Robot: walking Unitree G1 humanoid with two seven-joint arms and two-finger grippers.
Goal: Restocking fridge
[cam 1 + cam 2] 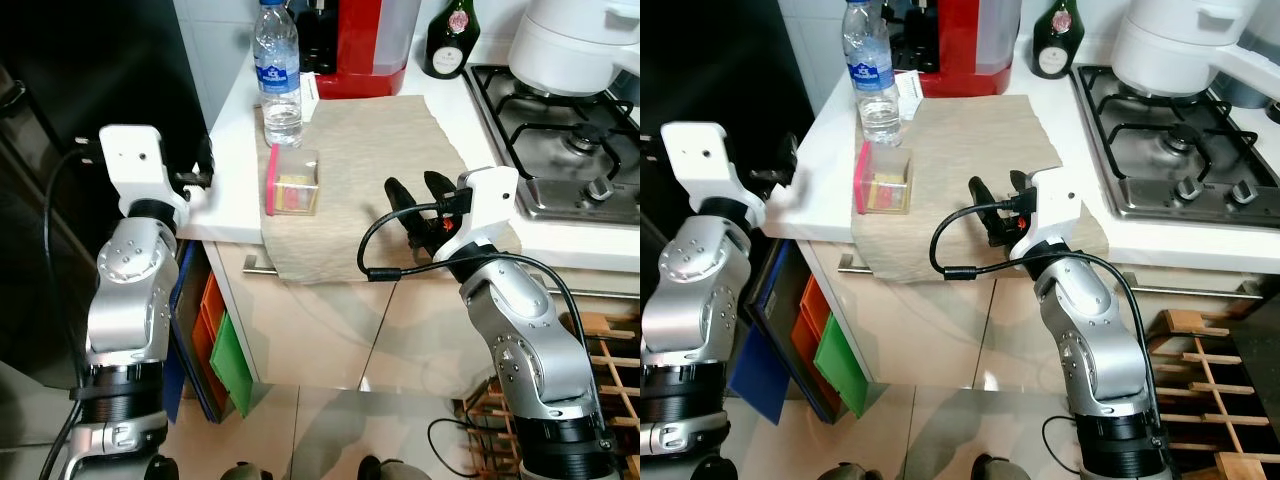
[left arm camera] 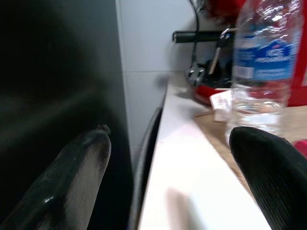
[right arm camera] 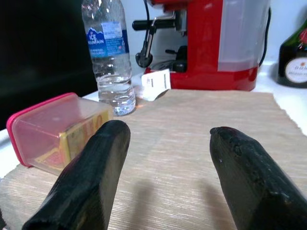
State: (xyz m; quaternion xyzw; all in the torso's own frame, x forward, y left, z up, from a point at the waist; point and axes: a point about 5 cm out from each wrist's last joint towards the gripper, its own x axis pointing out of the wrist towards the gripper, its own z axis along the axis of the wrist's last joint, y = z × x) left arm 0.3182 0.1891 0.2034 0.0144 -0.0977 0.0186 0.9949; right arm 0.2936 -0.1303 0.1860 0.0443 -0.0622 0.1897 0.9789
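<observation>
While the right tool (image 1: 418, 196) hovers low over the near edge of the beige cloth (image 1: 380, 150), its two black fingers are spread wide with nothing between them. At the table's (image 1: 232, 140) left corner, beside the dark fridge (image 1: 90, 70), the left tool (image 1: 203, 170) is likewise open and empty. A pink-lidded food box (image 1: 294, 182) stands on its side on the cloth between them, with a water bottle (image 1: 278, 70) just behind it.

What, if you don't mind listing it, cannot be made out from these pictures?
- Fridge interior: the black surface in the left wrist view is dark and featureless.
- Water bottle: cap cut off by the left wrist view's top edge.
- Plastic container: contents blurred behind cloudy walls.
- White appliance: top cropped.
</observation>
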